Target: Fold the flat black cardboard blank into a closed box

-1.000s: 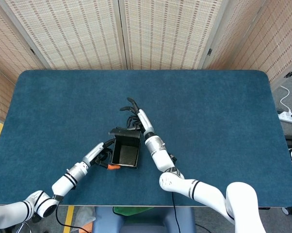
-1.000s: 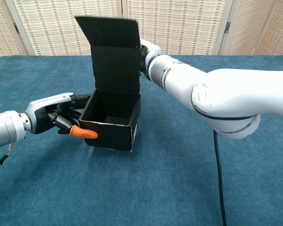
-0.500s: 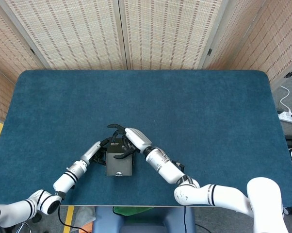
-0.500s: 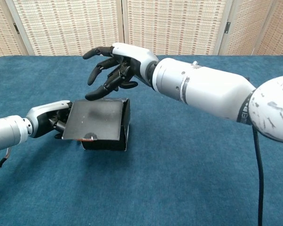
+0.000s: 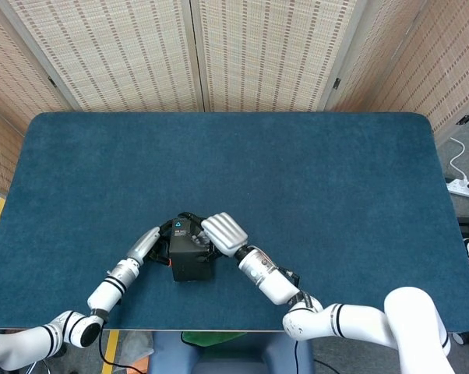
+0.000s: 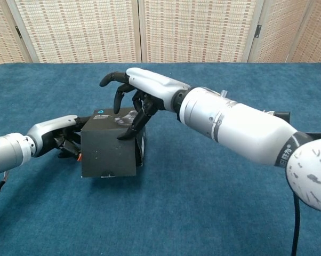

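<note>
Black box [image 6: 108, 150], one; two robot hands.

Left hand [image 6: 59, 134] at nine o'clock, fingers curled inward, palm facing right; right hand [image 6: 141, 92] arched at twelve, fingertips [image 6: 123, 135] pointing down.

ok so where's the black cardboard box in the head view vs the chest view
Head view: the black cardboard box sits low and left of centre, near the table's front edge.
Chest view: the box is left of centre, lid down.
Shared landmark: the right hand, fingers resting on the box top.
</note>
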